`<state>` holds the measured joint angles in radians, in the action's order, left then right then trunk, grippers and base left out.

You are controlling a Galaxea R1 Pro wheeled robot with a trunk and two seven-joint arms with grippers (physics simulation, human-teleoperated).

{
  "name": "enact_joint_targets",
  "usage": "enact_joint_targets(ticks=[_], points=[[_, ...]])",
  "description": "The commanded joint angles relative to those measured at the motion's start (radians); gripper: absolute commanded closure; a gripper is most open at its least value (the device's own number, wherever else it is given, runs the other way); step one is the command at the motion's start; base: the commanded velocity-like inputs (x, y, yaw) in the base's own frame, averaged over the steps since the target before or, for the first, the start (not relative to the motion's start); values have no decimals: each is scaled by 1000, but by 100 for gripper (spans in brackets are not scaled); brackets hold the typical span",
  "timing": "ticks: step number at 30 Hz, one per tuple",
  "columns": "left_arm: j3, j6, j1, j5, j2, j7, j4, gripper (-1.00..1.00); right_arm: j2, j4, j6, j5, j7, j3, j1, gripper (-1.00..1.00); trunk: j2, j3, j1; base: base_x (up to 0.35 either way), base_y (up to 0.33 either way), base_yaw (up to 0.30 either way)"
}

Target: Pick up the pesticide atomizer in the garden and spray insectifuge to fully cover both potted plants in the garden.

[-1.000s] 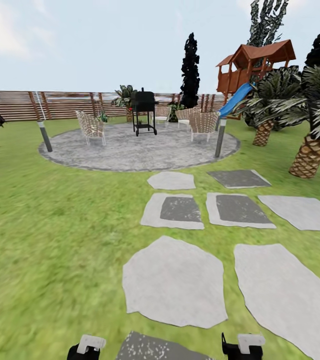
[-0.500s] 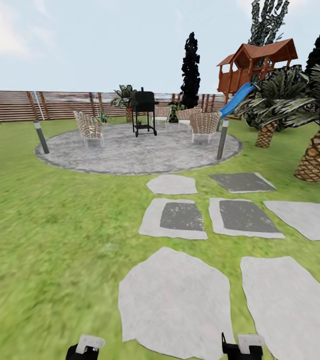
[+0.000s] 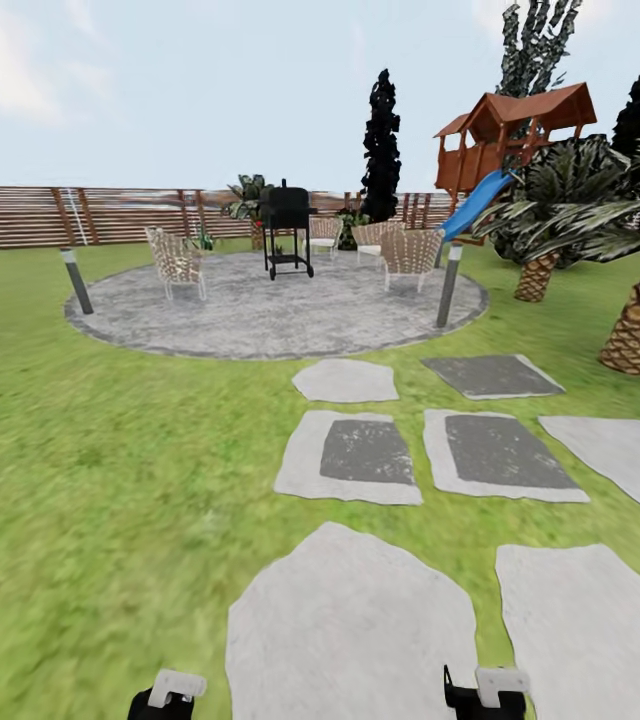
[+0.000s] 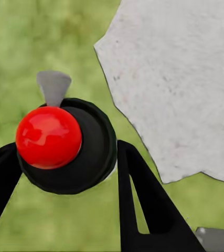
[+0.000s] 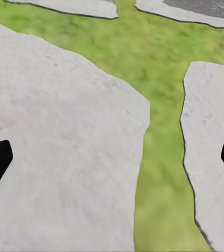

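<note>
My left gripper (image 4: 65, 149) pinched the pesticide atomizer (image 4: 93, 152) by its dark body; it looked light, rigid and slick. My right gripper (image 5: 115, 152) gaped.

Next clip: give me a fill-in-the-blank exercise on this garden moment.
1. The left pincer grips the pesticide atomizer, whose top is ____.
2. The right pincer is ____, above a stepping stone.
3. On the round patio a black ____ stands among chairs.
4. The playhouse has a ____ slide.
Missing words: red; open; grill; blue.
</note>
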<state>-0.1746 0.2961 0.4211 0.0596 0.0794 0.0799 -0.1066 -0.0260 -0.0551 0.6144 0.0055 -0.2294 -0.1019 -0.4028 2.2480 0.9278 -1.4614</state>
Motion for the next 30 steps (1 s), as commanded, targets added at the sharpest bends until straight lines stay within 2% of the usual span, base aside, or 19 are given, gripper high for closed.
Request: enact_joint_targets(ticks=[1, 11, 30], points=[[-5, 3, 1, 6, 0, 3, 1, 100, 0, 0, 1, 1, -8, -9, -1, -100, 0, 1, -1, 340, 0, 0], [10, 3, 1, 11, 8, 3, 1, 100, 0, 1, 1, 1, -8, -9, -1, -100, 0, 1, -1, 340, 0, 0], [9, 5, 1, 19, 10, 5, 1, 100, 0, 1, 1, 1, -5, -9, -1, -100, 0, 1, -1, 340, 0, 0]])
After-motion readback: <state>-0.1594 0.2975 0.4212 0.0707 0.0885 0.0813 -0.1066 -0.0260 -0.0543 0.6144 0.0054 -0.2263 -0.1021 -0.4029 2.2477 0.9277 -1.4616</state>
